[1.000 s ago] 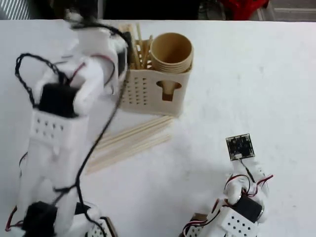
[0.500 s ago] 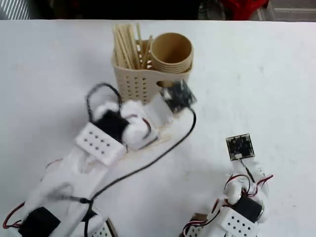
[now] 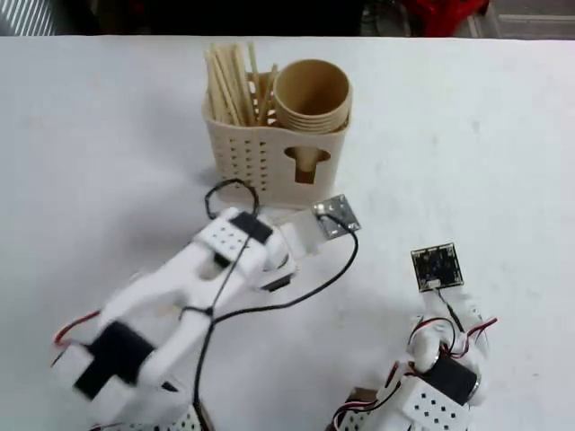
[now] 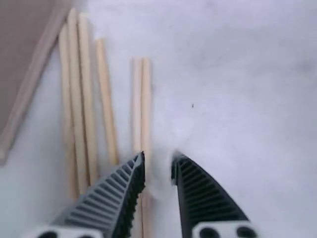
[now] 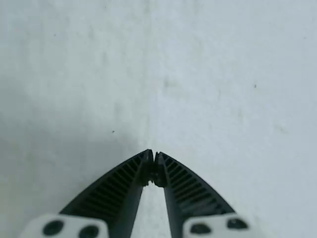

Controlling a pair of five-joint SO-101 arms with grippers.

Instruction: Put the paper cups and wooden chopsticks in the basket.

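Basket (image 3: 269, 162) holds stacked paper cups (image 3: 312, 94) and chopsticks (image 3: 229, 81).

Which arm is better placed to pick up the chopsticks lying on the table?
Left. The left gripper hangs open right over the loose chopsticks near the basket; the right gripper is shut over bare table, off to the side.

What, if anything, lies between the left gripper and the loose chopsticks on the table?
Nothing visible does. The left gripper hangs right at the loose chopsticks, jaws slightly apart, one tip over the nearest pair and bare table showing in the gap.
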